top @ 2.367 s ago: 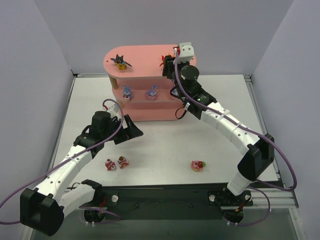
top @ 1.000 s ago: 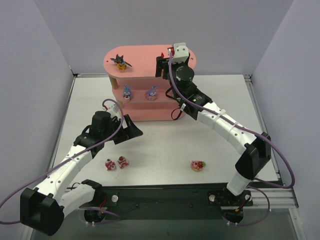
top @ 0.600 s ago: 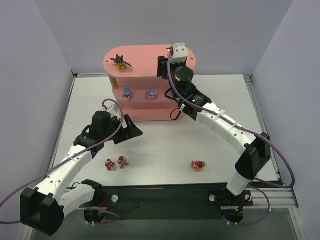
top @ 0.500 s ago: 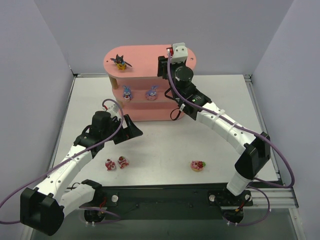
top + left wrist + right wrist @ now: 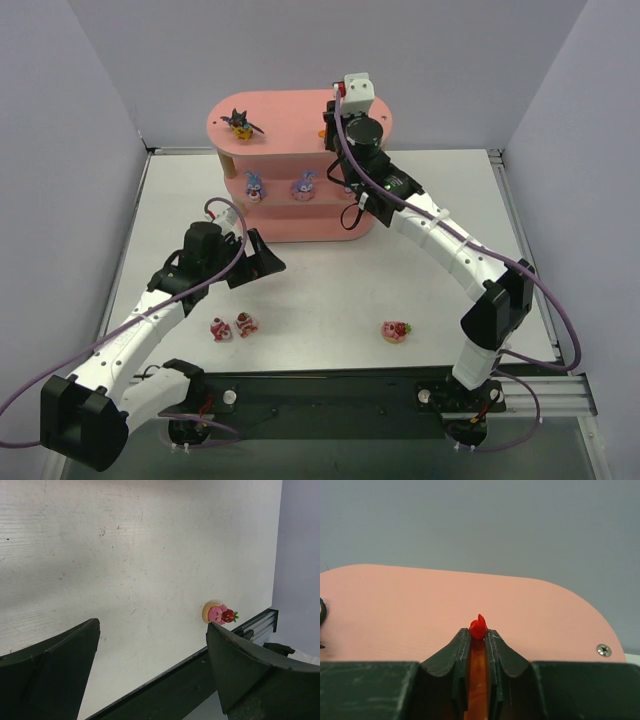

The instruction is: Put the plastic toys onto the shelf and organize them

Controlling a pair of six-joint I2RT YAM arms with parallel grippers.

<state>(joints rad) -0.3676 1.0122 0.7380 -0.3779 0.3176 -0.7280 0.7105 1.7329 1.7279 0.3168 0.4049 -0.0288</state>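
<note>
The right jaws are clamped on the orange toy (image 5: 479, 628), whose red tip pokes up between the pads (image 5: 462, 655). They hang over the 3 o'clock end of the top board of the shelf (image 5: 290, 112); whether the toy touches the board I cannot tell. The black bat toy (image 5: 240, 123) stands at the board's 9 o'clock end, well apart. One tier down sit a purple-blue bunny (image 5: 255, 185) and, at its 3 o'clock, a second bunny (image 5: 304, 186). The right arm (image 5: 440, 235) crosses in front of that tier's 3 o'clock end and hides it.

The left jaws stand wide apart, holding nothing, over the surface (image 5: 330, 280) at 7 o'clock of the shelf. At their 6 o'clock a red-and-white toy (image 5: 221, 329) lies just beside a second red-and-white toy (image 5: 245, 323). A third red-and-white toy (image 5: 396, 331) lies alone at the shelf's 5 o'clock.
</note>
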